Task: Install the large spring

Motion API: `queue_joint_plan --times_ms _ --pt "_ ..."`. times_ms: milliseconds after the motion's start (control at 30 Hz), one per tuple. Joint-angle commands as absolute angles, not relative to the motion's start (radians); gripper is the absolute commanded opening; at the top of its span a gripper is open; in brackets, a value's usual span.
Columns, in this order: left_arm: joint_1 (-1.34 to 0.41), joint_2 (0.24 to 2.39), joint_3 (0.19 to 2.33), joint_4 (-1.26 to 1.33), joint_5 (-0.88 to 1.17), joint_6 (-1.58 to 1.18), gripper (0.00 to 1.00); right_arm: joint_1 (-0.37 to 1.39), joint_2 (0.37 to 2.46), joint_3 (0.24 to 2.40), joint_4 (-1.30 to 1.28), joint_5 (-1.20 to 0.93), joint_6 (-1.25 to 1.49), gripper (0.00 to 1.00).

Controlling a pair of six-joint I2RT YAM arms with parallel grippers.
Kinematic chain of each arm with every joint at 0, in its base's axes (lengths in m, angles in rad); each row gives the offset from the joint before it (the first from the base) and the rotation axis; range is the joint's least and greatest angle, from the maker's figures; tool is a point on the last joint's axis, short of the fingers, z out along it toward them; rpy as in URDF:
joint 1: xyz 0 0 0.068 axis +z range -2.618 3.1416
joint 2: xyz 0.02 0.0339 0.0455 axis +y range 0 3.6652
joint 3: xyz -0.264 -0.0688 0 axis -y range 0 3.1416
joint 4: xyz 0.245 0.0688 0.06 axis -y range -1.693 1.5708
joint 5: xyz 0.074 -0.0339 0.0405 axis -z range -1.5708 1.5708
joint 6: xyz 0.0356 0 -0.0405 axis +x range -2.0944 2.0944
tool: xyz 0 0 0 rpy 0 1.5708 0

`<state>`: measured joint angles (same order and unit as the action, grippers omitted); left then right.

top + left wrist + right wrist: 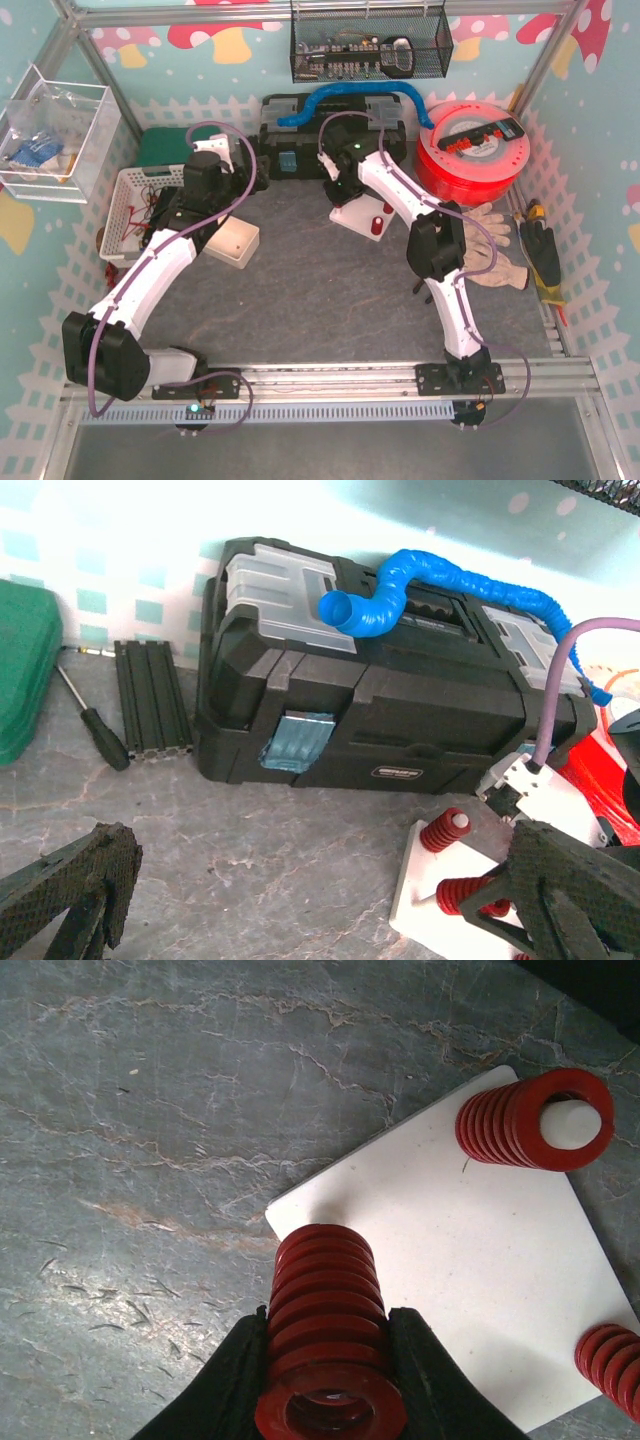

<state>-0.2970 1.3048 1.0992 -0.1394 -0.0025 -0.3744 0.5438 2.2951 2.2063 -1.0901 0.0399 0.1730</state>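
Note:
My right gripper [327, 1360] is shut on a large red spring [325, 1310], holding it just over the near corner of the white base plate [470, 1250]. A second red spring [535, 1120] sits on a white peg at the plate's far corner. A third spring [612, 1365] shows at the right edge. In the top view the right gripper [347, 193] is at the plate [362, 218], in front of the toolbox. My left gripper [320, 895] is open and empty, high over the table left of the plate [440, 905]. It also shows in the top view [222, 150].
A black toolbox [400, 710] with a blue hose [400, 580] on top stands behind the plate. A screwdriver [95, 725], a black rail [152, 695] and a green case [20, 670] lie to the left. A white box [232, 243], white basket [140, 205], red spool [475, 150] and gloves [495, 260] surround the work area.

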Motion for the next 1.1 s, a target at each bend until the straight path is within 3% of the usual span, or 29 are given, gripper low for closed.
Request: queue_joint_plan --times_ms 0,100,400,600,733,900,1067 --pt "-0.301 1.292 1.094 -0.149 -0.024 -0.348 0.99 0.546 2.321 2.226 -1.104 0.067 0.171 0.00" --pt "-0.301 1.297 1.095 -0.149 -0.021 -0.348 0.99 0.546 2.342 2.230 -1.100 0.075 0.174 0.00" --pt "-0.301 1.299 1.094 -0.149 -0.015 -0.341 0.99 0.546 2.417 2.301 -1.094 0.049 0.194 0.33" --pt "-0.301 1.294 1.085 -0.149 -0.013 -0.342 0.99 0.546 2.355 2.326 -1.094 0.038 0.222 0.38" --pt "-0.301 1.287 1.083 -0.148 -0.017 -0.345 0.99 0.547 2.254 2.294 -1.094 0.058 0.234 0.47" --pt "-0.301 1.245 1.058 -0.121 -0.052 -0.356 0.99 0.545 2.017 2.063 -1.000 0.096 0.257 0.58" --pt "-0.328 1.155 0.947 0.010 -0.032 -0.286 0.99 0.532 1.678 1.645 -0.753 0.155 0.240 0.70"
